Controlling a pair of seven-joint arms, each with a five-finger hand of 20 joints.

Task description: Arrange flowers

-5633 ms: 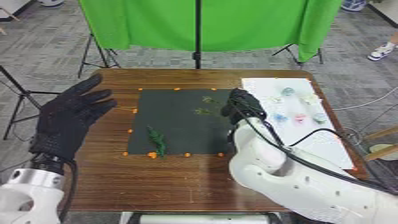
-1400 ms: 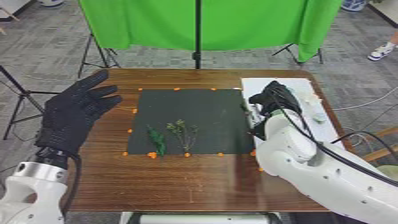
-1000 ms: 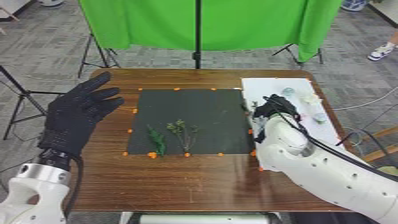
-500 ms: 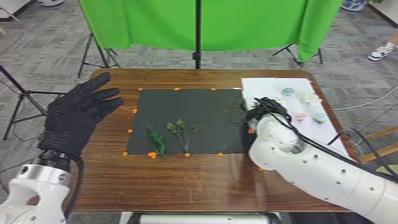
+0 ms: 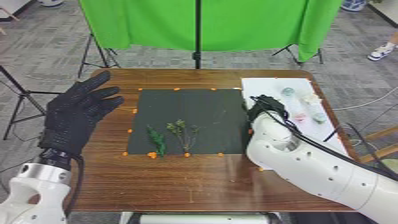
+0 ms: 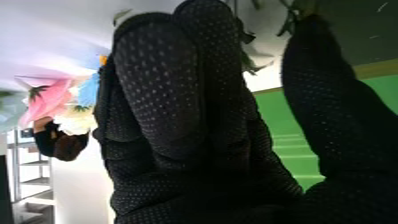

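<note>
Brown table (image 5: 195, 187), head view: a dark mat (image 5: 187, 112) lies beside a white sheet (image 5: 265, 85) at its right. On the mat's near part rest a green leafy sprig (image 5: 156, 140) and, just to its right, a branching sprig (image 5: 183, 134), stems toward the robot. On the sheet: a blue-green flower (image 5: 287, 91), a white flower (image 5: 311, 99), a pink flower (image 5: 299, 118) and a pale green flower (image 5: 320, 118). Left hand (image 5: 75, 112): fingers relaxed and spread, left of the mat. Right hand (image 5: 267, 106): where mat and sheet adjoin; right wrist view, fingers straight, thumb apart, leaves (image 6: 251, 62) visible between; whether they are held, I cannot tell.
</note>
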